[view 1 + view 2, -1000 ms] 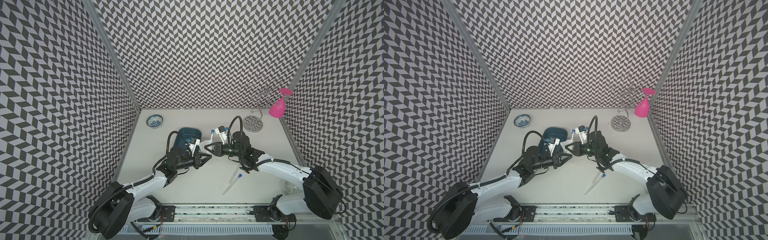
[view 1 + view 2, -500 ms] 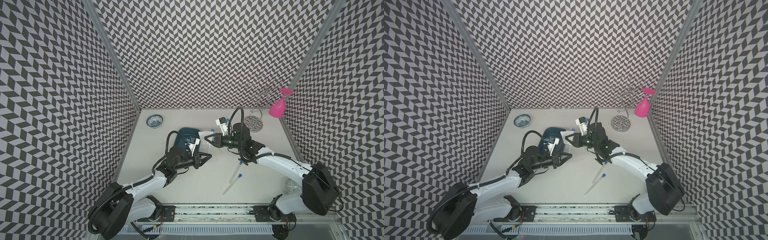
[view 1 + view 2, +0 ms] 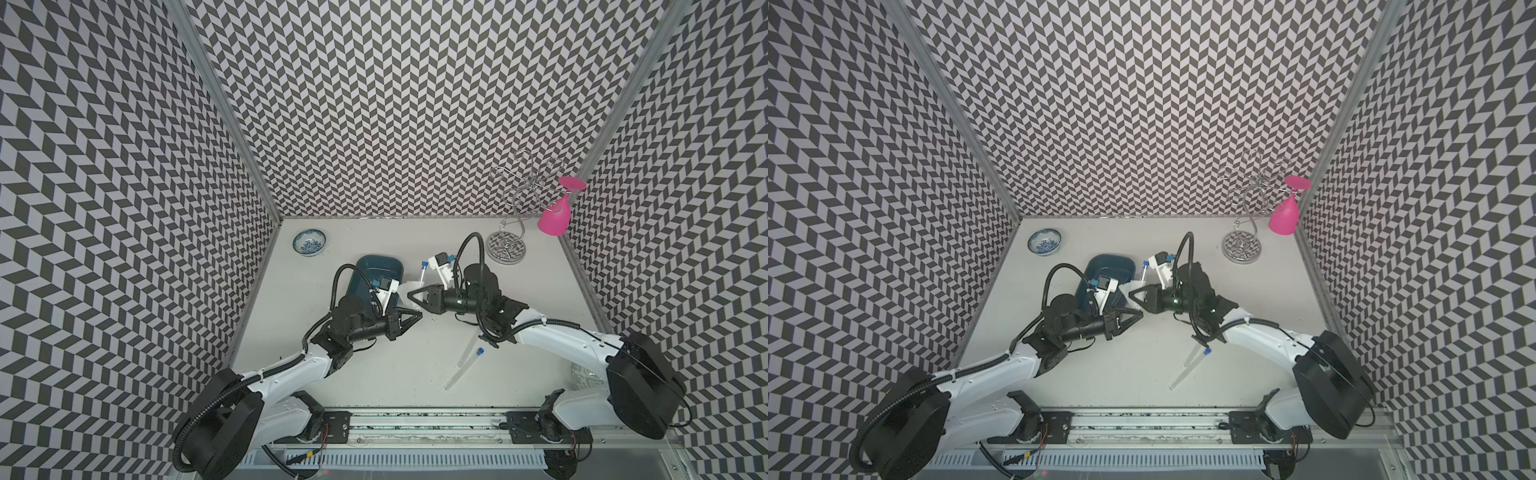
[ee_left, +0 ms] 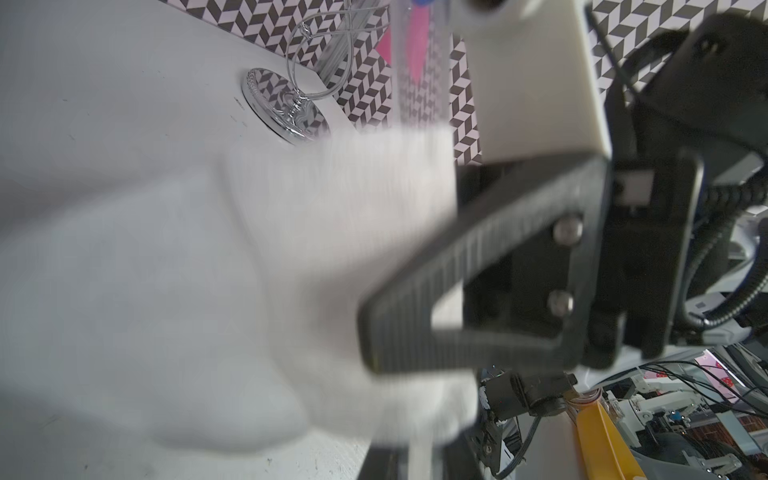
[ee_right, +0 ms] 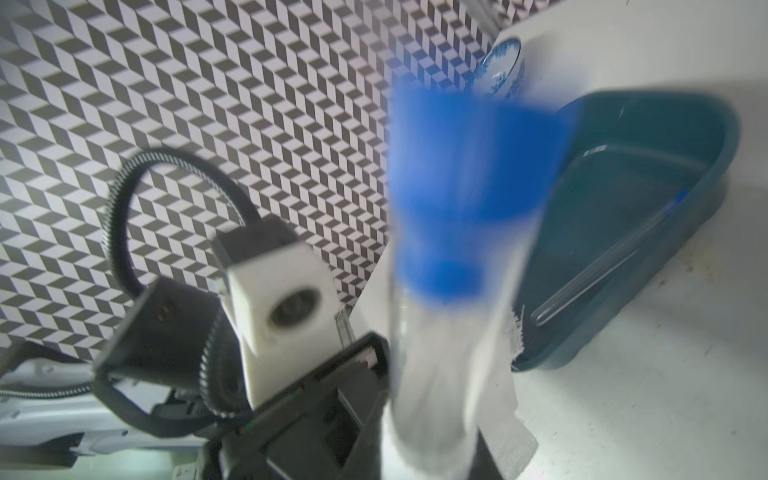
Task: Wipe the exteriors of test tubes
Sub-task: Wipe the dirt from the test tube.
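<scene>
Here, test tube pinched cap-up by left pincer, baring its wall; wipe clamped in right pincer for rubbing.

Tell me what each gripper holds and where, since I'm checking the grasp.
The left gripper holds a test tube by its lower end, blue cap up. The right gripper pinches the white wipe; which part is unclear.

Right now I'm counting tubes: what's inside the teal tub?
One clear test tube lies on the teal tub's floor in the right wrist view. The held tube and white wipe hide one end.
</scene>
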Motion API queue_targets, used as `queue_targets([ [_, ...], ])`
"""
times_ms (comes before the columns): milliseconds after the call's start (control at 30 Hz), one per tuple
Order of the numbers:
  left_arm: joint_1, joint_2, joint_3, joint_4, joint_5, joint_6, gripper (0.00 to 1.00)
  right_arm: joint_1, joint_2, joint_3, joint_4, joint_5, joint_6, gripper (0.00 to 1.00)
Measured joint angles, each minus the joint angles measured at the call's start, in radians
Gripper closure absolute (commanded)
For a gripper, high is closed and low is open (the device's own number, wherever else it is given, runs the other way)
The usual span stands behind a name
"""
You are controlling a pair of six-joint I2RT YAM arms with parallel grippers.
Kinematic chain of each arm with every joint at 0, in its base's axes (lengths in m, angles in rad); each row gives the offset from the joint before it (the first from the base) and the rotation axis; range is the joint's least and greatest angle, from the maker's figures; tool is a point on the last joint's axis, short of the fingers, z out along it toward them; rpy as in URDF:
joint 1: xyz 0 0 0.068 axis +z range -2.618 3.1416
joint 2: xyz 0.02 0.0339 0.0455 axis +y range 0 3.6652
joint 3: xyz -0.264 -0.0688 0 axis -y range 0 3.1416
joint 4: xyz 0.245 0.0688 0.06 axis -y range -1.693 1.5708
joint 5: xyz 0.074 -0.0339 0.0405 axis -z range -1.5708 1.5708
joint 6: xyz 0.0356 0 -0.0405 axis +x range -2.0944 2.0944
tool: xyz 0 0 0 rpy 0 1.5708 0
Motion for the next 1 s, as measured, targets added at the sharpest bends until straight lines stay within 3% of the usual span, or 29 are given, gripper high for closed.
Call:
queue_targets([
  [200,0.002,-0.010,-0.003,-0.017,-0.005,0.003,0.87,0.022,-0.003,-0.004,0.010,0.027,0.002,0.78],
  [567,0.006,-0.017,0.036,-0.001,-0.016,0.014,0.86,-0.071,0.078,0.257,-0.121,-0.005,-0.115,0.78],
  [1000,0.008,-0.008,0.036,-0.065,-0.012,0.022,0.85,0.017,0.023,0.028,0.016,0.008,-0.045,0.78],
])
